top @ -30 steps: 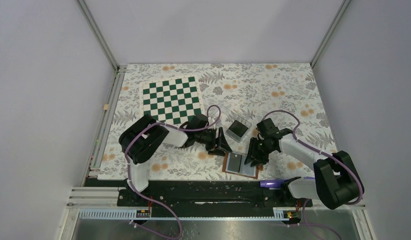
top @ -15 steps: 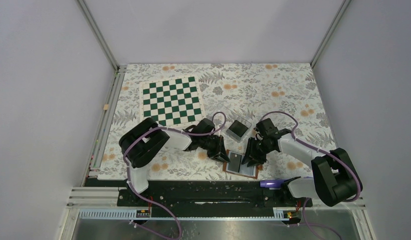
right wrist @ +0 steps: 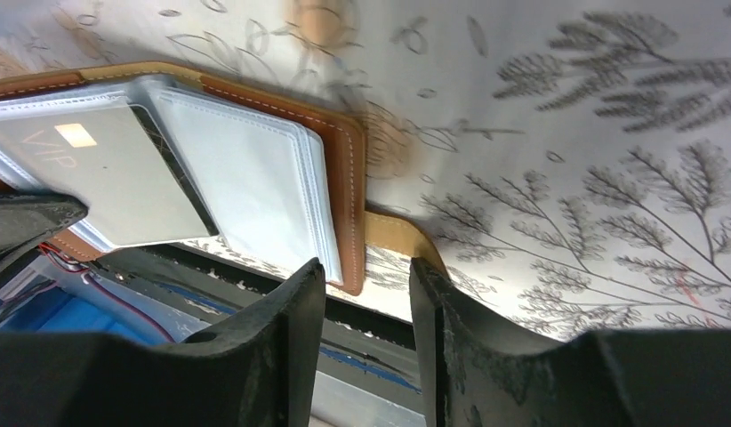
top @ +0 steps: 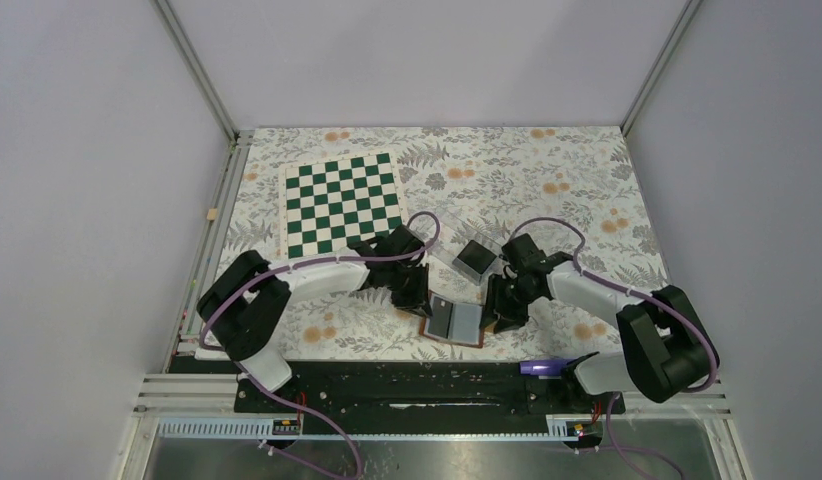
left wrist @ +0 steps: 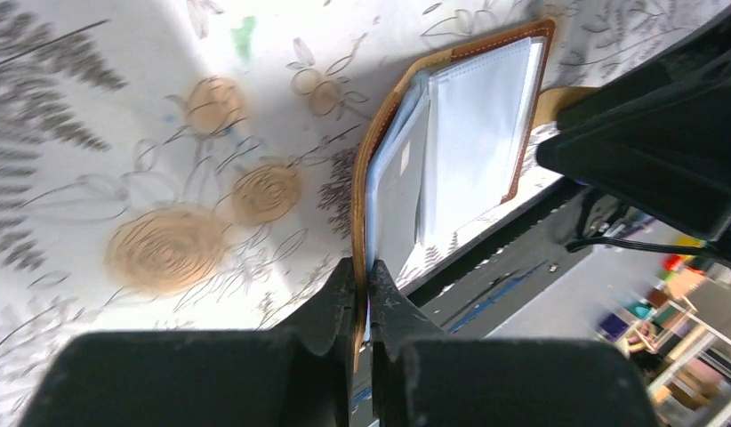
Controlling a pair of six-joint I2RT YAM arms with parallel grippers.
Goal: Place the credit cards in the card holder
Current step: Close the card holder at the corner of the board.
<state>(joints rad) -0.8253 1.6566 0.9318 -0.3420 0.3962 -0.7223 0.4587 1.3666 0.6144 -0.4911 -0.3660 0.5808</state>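
The brown card holder [top: 465,324] lies open near the table's front edge, its pale sleeves [left wrist: 473,133] showing. My left gripper [left wrist: 363,286] is shut on the edge of its left cover [left wrist: 366,178], which is lifted; from above that gripper [top: 423,304] sits at the holder's left side. A credit card [right wrist: 122,173] with a gold mark sits in a left sleeve. My right gripper [right wrist: 366,294] is open, its fingers either side of the holder's right edge and tan snap tab [right wrist: 406,233]; from above it [top: 499,310] is at the holder's right. More black credit cards [top: 476,257] rest in a clear box.
A green-and-white checkerboard [top: 342,200] lies at the back left. The clear plastic box [top: 457,262] stands just behind the holder, between the two arms. The black base rail [top: 407,380] runs right in front of the holder.
My left gripper has closed on the holder's left cover and raised it. The holder has slid a little to the left, and the right gripper has stayed about where it was, opening slightly.
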